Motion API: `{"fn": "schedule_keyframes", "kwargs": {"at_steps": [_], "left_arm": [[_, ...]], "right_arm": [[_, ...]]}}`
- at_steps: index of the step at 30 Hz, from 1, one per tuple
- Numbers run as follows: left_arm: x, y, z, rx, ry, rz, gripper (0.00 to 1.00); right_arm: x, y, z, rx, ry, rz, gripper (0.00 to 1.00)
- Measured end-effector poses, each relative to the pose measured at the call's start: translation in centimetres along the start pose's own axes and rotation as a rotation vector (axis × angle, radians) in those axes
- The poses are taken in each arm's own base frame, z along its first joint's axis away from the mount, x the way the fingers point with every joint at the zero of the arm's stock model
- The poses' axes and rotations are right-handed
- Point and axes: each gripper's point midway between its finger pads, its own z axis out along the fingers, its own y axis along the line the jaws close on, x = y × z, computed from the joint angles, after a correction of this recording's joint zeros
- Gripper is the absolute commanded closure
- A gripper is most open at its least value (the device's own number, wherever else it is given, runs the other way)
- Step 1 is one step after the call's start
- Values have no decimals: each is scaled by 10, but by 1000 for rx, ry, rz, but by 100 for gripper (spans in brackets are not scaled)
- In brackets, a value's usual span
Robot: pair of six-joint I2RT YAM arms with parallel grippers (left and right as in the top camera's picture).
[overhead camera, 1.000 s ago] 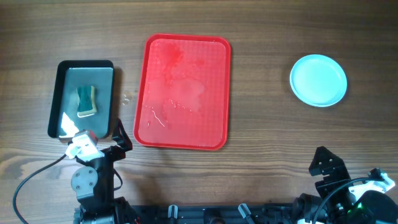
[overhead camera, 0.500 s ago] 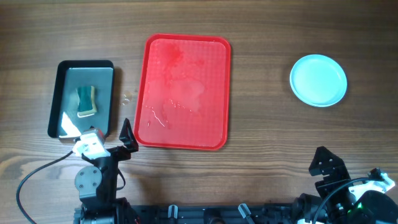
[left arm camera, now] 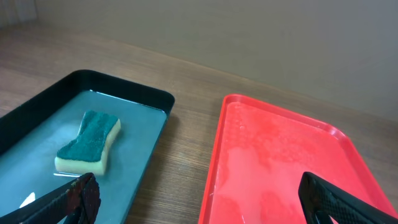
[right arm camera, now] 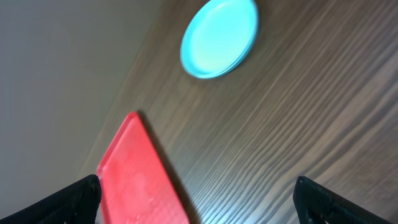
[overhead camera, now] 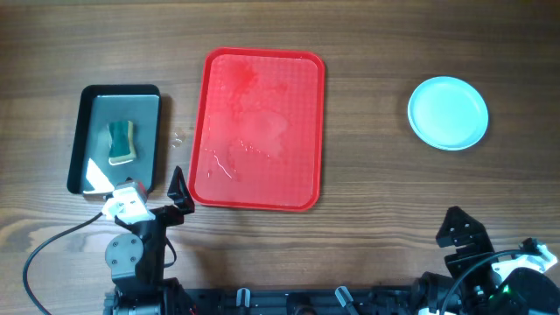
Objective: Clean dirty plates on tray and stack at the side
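The red tray lay lengthwise in the middle of the wooden table. Its floor was wet, with pale smears across the far half and thin streaks of water toward its near-left part.

The plates sat on the bare wood well to the right of the red tray, level with its far half and clear of its rim. From above they read as a single pale turquoise disc. The right wrist view showed layered rims along one edge, so they were stacked, though how many could not be told.

A black tray with a shiny base lay left of the red tray, near it but apart. In it lay a sponge, flat, green face up over a yellow body. A few drops of water dotted the wood between the black tray and the red tray.

The left gripper hovered near the red tray's near-left corner, facing the gap between the two trays. Its jaws were spread wide and held nothing. The right gripper hung well above the table's near edge, well right of the red tray, its jaws likewise fully apart and empty.
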Motion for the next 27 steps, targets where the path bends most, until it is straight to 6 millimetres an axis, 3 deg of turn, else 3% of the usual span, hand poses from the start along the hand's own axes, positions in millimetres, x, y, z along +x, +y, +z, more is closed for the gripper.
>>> {"fn": "schedule_keyframes", "kwargs": {"at_steps": [3, 8, 12, 17, 27], "left_arm": [[0, 0, 0, 0, 0, 0, 0], [1, 0, 0, -1, 1, 0, 0], [2, 0, 0, -1, 3, 0, 0], [2, 1, 0, -1, 4, 0, 0], [2, 1, 0, -2, 4, 0, 0]], "right_arm": [[-8, 0, 5, 2, -40, -18, 0], [-7, 14, 45, -100, -52, -162, 0], [9, 37, 74, -284, -73, -332, 0], [32, 61, 84, -476, -125, -578, 0], [56, 49, 118, -484, -168, -816, 0]]}}
